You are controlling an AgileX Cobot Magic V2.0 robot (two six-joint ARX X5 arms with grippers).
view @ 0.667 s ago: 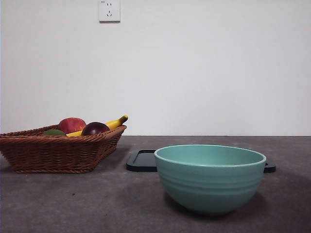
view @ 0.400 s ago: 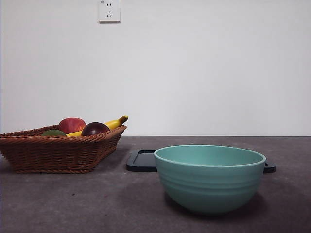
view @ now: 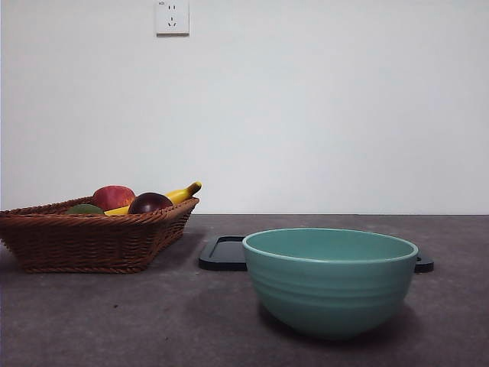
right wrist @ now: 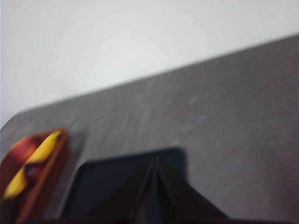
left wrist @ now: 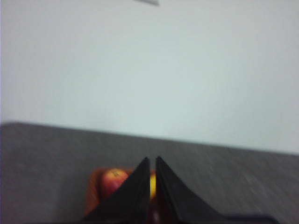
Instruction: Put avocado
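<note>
**Both grippers up in the air, avocado in the basket**

Left gripper (left wrist: 150,161): jaws pinched together with just a sliver of a gap at the tips, nothing between them. It hangs in the air short of the basket (left wrist: 92,196), and you can see the apple (left wrist: 112,179) and a bit of yellow banana (left wrist: 152,184) right behind the jaws. The shot is pretty blurry, so I can't pick out the avocado from there.

Right gripper (right wrist: 153,158): same deal, jaws closed up against each other and empty. It's up short of the dark tray (right wrist: 100,179), touching nothing as far as I can tell.

From the front, neither arm shows at all. The avocado (view: 84,208) sits low in the wicker basket (view: 92,237) at the left, next to the apple (view: 113,196), with a dark plum-ish fruit (view: 150,202) and the banana (view: 179,194) to its right. A teal bowl (view: 330,279) stands near the camera, well apart from the basket, with the black tray (view: 221,254) just behind it.

The table (view: 114,321) is dark grey and speckled. The wall behind is plain white, with a socket (view: 172,17) up high.
</note>
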